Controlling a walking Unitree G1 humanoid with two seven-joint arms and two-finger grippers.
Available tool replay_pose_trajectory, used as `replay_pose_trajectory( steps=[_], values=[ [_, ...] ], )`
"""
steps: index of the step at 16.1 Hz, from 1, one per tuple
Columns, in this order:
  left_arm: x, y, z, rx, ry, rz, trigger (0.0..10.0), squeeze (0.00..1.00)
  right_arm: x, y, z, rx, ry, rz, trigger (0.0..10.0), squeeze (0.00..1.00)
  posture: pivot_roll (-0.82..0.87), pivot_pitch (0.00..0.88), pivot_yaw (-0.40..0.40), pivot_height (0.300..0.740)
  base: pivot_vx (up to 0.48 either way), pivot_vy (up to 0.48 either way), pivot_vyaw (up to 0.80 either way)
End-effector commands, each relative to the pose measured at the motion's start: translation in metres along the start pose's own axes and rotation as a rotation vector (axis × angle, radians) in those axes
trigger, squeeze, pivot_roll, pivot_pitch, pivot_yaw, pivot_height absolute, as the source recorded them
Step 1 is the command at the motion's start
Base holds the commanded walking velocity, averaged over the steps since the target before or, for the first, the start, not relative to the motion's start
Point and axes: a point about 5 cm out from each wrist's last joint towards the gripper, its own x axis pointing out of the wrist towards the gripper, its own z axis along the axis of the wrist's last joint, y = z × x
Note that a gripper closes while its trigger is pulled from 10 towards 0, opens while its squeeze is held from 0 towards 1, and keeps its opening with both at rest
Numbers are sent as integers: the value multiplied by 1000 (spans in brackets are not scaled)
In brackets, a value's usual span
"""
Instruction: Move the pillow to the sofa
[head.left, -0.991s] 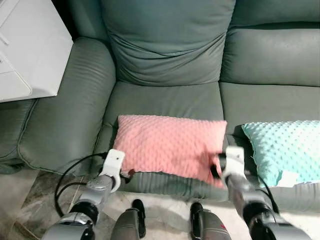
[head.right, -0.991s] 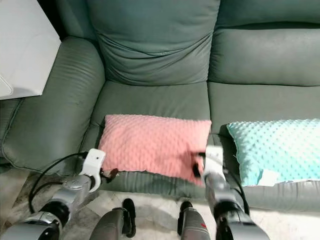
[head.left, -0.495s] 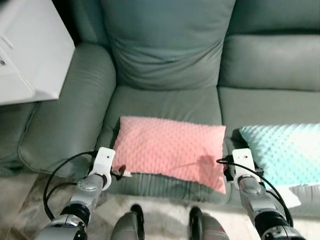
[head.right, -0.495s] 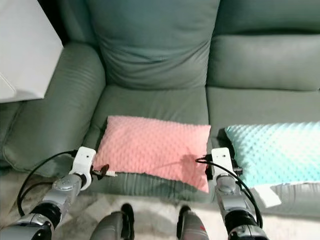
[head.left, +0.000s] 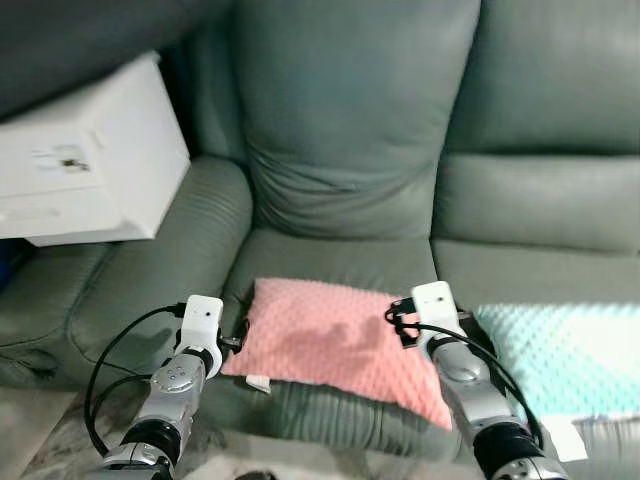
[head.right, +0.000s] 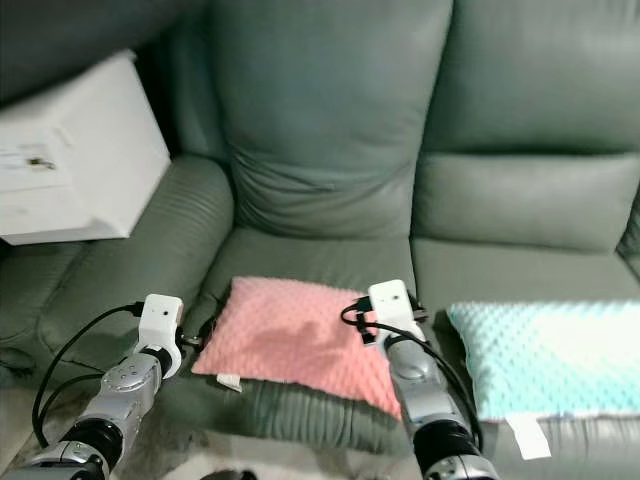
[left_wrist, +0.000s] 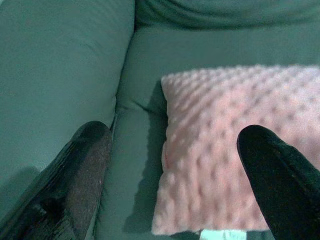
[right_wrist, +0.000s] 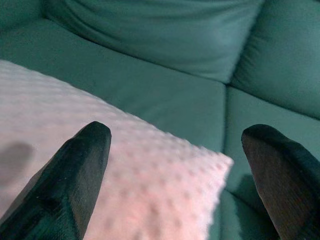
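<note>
Pink dotted pillow (head.left: 340, 345) lying flat on the left seat cushion of a grey-green sofa (head.left: 350, 150), front edge overhanging the seat's front lip a little, white tag at the near left corner. Second pillow, pale turquoise (head.left: 570, 360), flat on the next seat to the right, just beside the pink one, a narrow strip of seat between them. White box (head.left: 85, 165) resting on the sofa's left armrest side, behind and well apart from the pillows. Left gripper (left_wrist: 175, 170) at the pink pillow's left edge, fingers (left_wrist: 87, 165) spread wide and holding nothing: one finger over the bare seat next to the armrest, the other over the pillow's surface; contact with the fabric not clear. Left wrist housing, white, seen from the head views just beside the pillow's left edge, black cable looping down from it. Right gripper (right_wrist: 175, 175) above the pillow's far right corner, fingers (right_wrist: 80, 170) likewise splayed apart with nothing between them: one over the pink fabric, the other over the seam toward the right seat. Right arm's white wrist block at the pillow's upper right edge, between the two pillows. Shadow of the arms falling across the middle of the pink pillow.
</note>
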Motion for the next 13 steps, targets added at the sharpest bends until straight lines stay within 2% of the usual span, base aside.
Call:
replay_pose_trajectory(
  steps=[1,6,7,8,11,12,13],
  values=[
    [-3,-2,-9,10,26,0,10000,0,1,8,-1,-11,0,43,10000,0,3,0,56,740,0,0,0],
    [-13,7,-34,54,108,66,10000,0,6,12,5,25,-46,83,10000,0,-18,0,53,740,0,0,0],
    [-16,11,-42,-50,157,130,10000,0,6,12,0,-11,-35,89,10000,0,-17,0,48,740,0,0,0],
    [-16,12,-43,-94,169,151,10000,0,6,7,-6,20,6,67,10000,0,-15,0,44,740,0,0,0],
    [-11,1,-39,-90,175,124,10000,0,8,-2,-10,78,74,33,10000,0,-13,0,35,740,0,0,0],
    [-10,0,-38,-80,172,112,10000,0,9,-1,-10,53,68,47,10000,0,-14,0,34,740,0,0,0],
    [-10,1,-38,-108,178,122,10000,0,8,-1,-11,37,65,55,10000,0,-23,0,36,740,0,0,0]
  ],
)
